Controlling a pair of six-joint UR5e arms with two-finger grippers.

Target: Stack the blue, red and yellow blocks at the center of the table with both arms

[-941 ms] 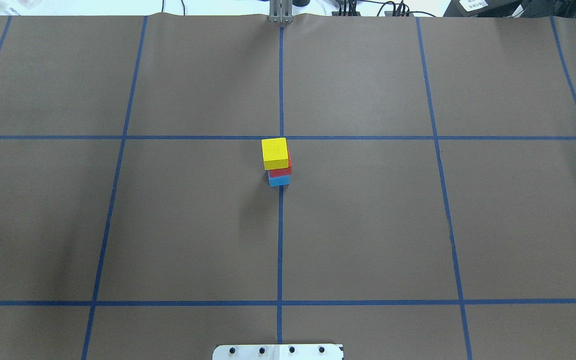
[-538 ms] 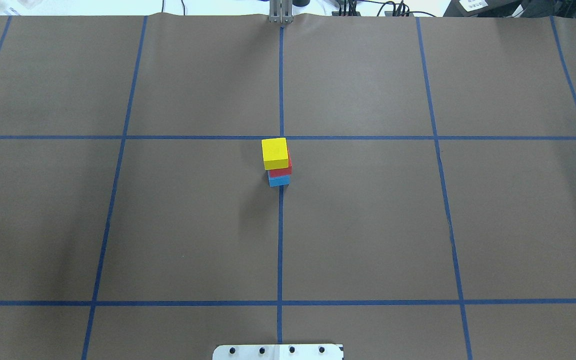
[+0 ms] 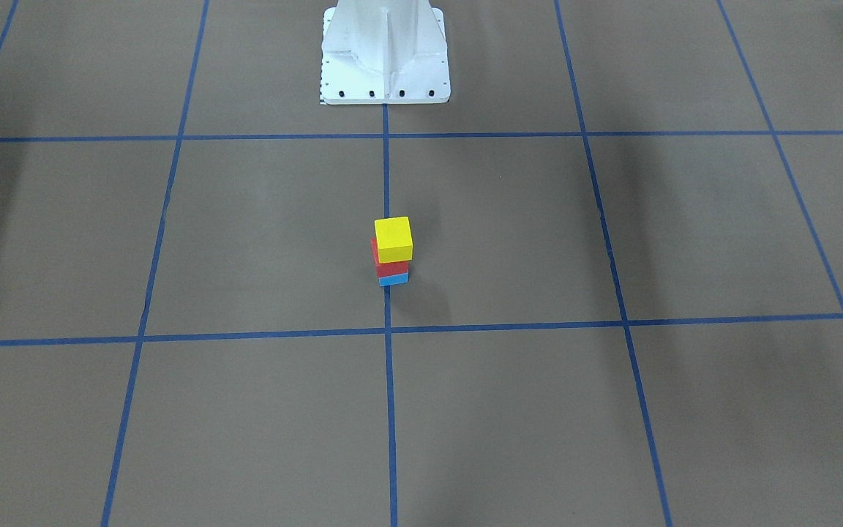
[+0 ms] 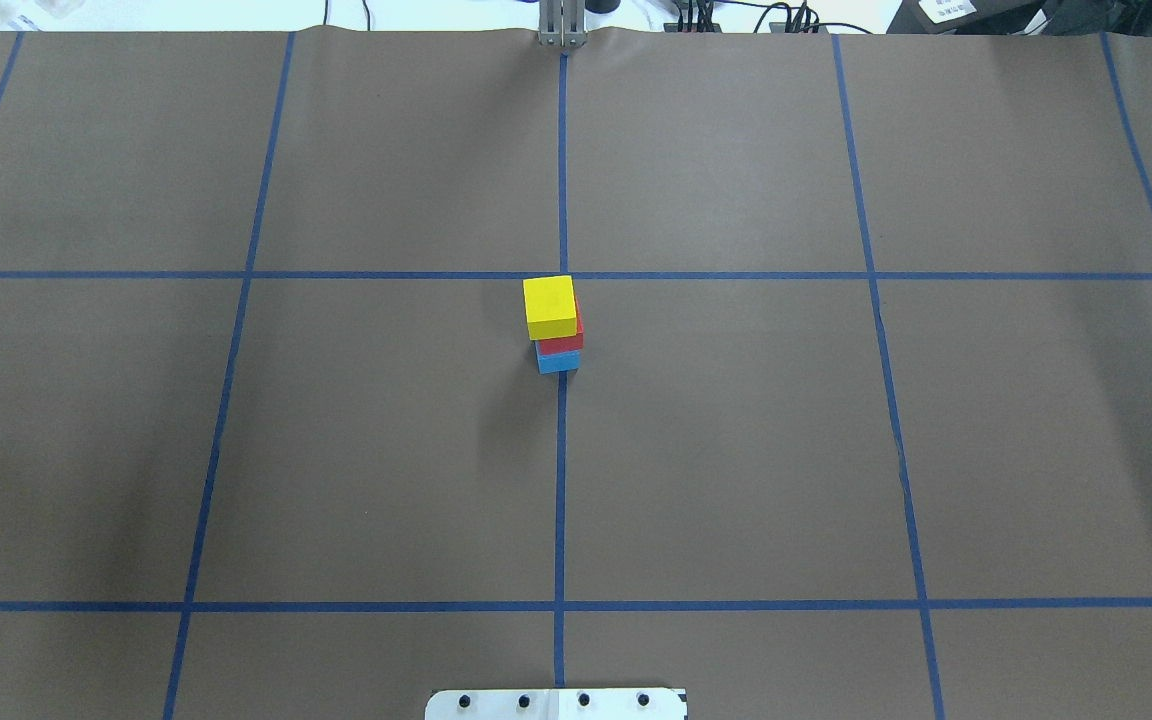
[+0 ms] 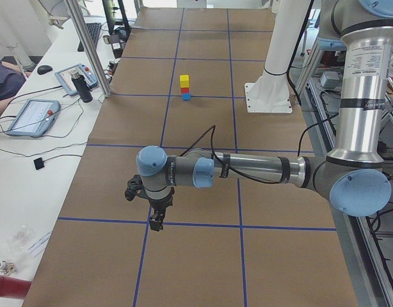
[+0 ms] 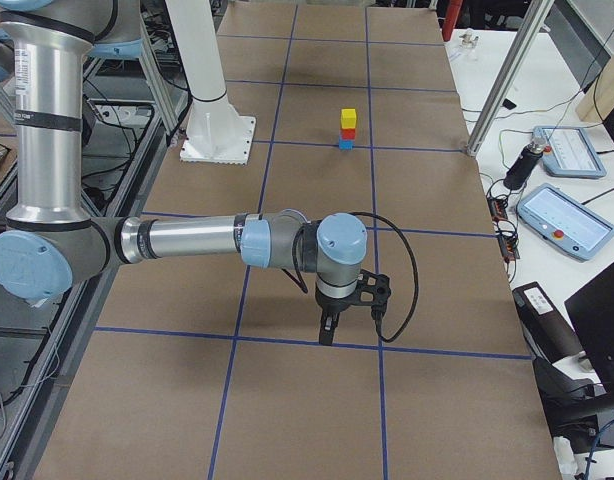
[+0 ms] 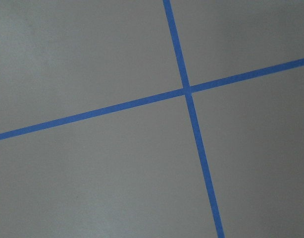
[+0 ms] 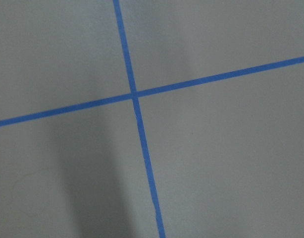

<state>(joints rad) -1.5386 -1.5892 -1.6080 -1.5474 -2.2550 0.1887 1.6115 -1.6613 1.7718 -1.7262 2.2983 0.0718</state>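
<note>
Three small cubes with flat, matte faces and crisp edges stand stacked at the middle of the table (image 4: 736,450): the blue block (image 4: 557,362) at the bottom, the red block (image 4: 566,343) on it, and the yellow block (image 4: 549,305) on top. In the overhead view the yellow block sits slightly off toward the robot's left, not flush with the red one. The stack rests on the centre strip of blue tape (image 4: 560,480), which marks a grid of large squares over the smooth brown paper covering the table. The white metal base plate (image 3: 385,88), with rounded corners and a row of dark bolts, lies near the robot's edge.

The left gripper (image 5: 157,220) and the right gripper (image 6: 327,328) each point down over a tape crossing, well apart from the stack. How far their jaws are open cannot be told, as only the side views show them.
</note>
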